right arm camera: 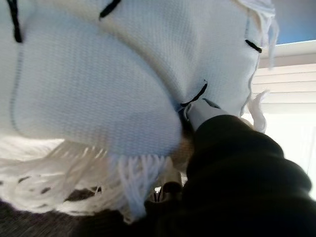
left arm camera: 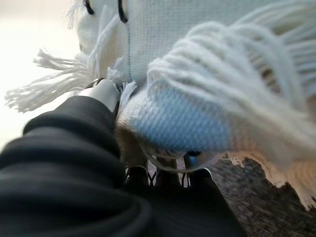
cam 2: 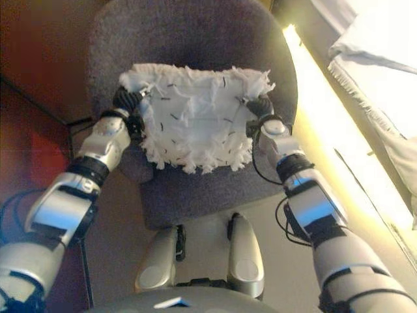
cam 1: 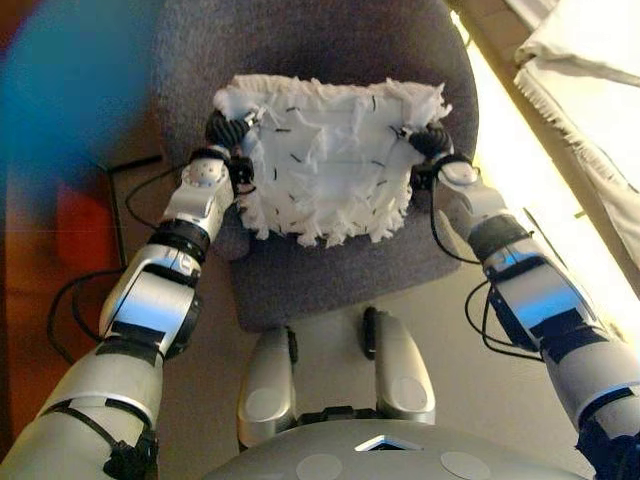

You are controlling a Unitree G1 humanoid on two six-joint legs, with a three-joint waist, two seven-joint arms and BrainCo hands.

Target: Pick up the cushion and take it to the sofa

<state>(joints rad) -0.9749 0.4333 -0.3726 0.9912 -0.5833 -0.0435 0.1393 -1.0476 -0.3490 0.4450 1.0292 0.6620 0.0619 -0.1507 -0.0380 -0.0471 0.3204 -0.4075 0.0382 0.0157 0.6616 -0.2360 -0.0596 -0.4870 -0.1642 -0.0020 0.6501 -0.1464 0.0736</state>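
A white cushion (cam 1: 325,160) with a shaggy fringe and short black stitches sits over the seat of a grey chair (cam 1: 330,285). My left hand (cam 1: 228,130) grips its left edge and my right hand (cam 1: 428,140) its right edge. In the left wrist view the thumb (left arm camera: 101,91) presses into the cushion (left arm camera: 197,74) from above while the fingers curl beneath it. The right wrist view shows the same pinch, with the thumb (right arm camera: 202,111) dug into the cushion (right arm camera: 98,74). The fringe hangs down to the seat.
The grey chair's backrest (cam 1: 300,40) rises behind the cushion. A pale piece of furniture with a fringed white cloth (cam 1: 575,70) stands at the far right, past a bright strip of floor. A red object (cam 1: 85,225) lies on the floor at the left.
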